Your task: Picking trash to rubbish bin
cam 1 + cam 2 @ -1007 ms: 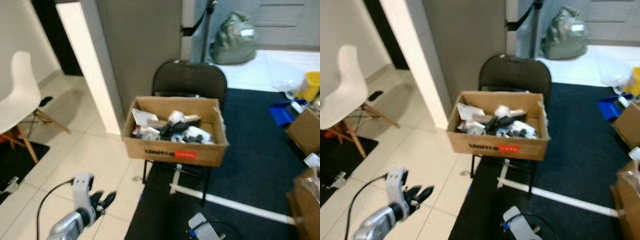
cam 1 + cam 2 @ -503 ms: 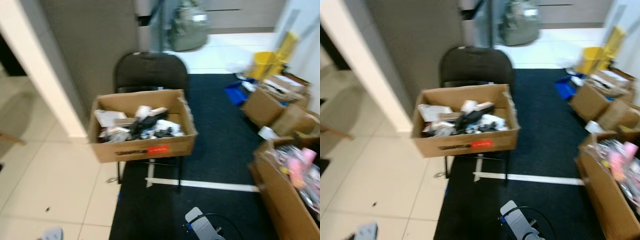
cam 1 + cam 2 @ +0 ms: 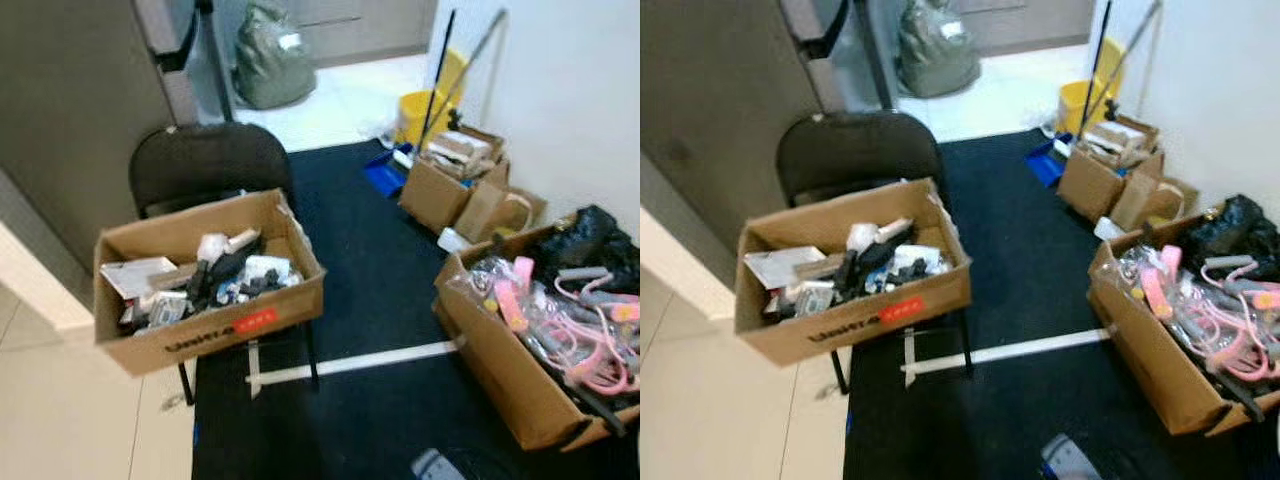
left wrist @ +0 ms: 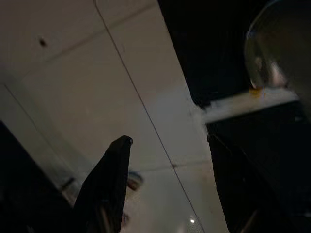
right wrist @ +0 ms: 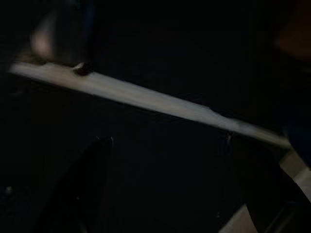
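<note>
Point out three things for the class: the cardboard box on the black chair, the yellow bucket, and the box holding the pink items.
cardboard box on the chair [image 3: 215, 335], left eye view, printed front wall.
yellow bucket [image 3: 424, 108], left eye view, its side.
box with pink items [image 3: 1145, 350], right eye view, bare outer wall.

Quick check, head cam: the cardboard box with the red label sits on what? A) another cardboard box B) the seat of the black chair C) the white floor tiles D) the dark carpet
B: the cardboard box rests on the seat of the black chair, whose backrest rises behind it and legs show beneath.
</note>
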### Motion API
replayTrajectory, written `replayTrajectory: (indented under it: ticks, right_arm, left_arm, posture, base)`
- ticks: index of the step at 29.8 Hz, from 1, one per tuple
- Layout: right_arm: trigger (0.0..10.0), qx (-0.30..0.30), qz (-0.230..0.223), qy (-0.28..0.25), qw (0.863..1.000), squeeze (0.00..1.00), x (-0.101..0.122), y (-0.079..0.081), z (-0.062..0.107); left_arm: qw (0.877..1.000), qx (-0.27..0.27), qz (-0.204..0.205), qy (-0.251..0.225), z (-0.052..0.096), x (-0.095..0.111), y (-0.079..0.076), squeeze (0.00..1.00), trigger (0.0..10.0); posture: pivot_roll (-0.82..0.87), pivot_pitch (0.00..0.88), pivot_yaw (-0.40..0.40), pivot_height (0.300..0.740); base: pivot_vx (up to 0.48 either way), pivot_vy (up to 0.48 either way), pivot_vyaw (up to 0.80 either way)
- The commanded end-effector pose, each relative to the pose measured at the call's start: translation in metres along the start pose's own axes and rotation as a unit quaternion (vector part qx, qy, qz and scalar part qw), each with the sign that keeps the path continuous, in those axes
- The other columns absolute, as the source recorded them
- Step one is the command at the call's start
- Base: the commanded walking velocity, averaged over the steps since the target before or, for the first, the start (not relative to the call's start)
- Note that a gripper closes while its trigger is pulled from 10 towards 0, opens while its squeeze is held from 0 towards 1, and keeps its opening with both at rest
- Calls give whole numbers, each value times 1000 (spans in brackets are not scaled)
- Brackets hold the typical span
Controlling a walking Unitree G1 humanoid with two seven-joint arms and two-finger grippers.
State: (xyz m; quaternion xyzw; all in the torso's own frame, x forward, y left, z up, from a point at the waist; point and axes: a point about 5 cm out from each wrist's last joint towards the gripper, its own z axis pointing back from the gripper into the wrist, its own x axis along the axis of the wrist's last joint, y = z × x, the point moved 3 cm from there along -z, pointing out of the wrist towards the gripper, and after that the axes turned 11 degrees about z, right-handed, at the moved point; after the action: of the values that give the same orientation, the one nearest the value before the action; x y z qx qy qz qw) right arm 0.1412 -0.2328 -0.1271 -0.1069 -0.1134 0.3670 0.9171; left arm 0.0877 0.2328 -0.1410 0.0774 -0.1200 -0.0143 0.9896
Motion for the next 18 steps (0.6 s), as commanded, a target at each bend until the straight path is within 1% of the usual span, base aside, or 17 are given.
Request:
replayTrajectory:
  ticks: [1,3,4,5,7,8,9,12,14,16,18]
  right_arm:
    - [10000,8,2,-19,1000,0,13,6,-1]
    - [10000,10,-2,-22,1000,0,15,9,-1]
    - [10000,10,-2,-22,1000,0,15,9,-1]
    - [10000,12,-4,-26,1000,0,21,14,-1]
    - [10000,14,-4,-28,999,0,24,16,-2]
    - [10000,15,-4,-31,999,0,29,19,-2]
    - [10000,15,-4,-31,999,0,29,19,-2]
    - [10000,18,-5,-36,999,0,37,25,-2]
    - [10000,19,-6,-38,999,0,40,27,-2]
    - [10000,18,-6,-37,999,0,39,25,-2]
    - [10000,15,-6,-33,999,0,33,20,-2]
  left_arm:
    - [1000,15,-3,16,1,-9,7,0,10000]
    - [1000,11,-11,21,0,-8,0,0,10000]
    - [1000,11,-11,21,0,-8,0,0,10000]
    - [1000,0,-9,21,0,-6,-8,0,10000]
    - [1000,-3,-15,21,-1,-5,-11,0,10000]
    - [999,-5,-29,20,-1,-4,-14,0,10000]
    - [999,-5,-29,20,-1,-4,-14,0,10000]
    - [998,-6,-51,22,-1,-3,-16,0,10000]
    - [998,-6,-59,22,-1,-3,-17,0,10000]
    - [998,-5,-60,23,-1,-4,-17,0,10000]
    - [998,-3,-60,26,-1,-6,-14,0,10000]
  posture:
    - [37,34,75,740]
    - [28,31,77,740]
    - [28,31,77,740]
    - [24,29,80,740]
    - [19,28,81,740]
    - [17,28,82,740]
    - [17,28,82,740]
    - [12,29,81,740]
    - [12,29,80,740]
    - [12,30,79,740]
    - [14,30,77,740]
  base:
    - [0,0,-800]
    - [0,0,-794]
    - [0,0,-800]
    - [0,0,-800]
    - [0,0,-800]
    - [0,0,-800]
    - [0,0,-800]
    - [0,0,-800]
    - [0,0,-800]
    - [0,0,-800]
    - [0,0,-800]
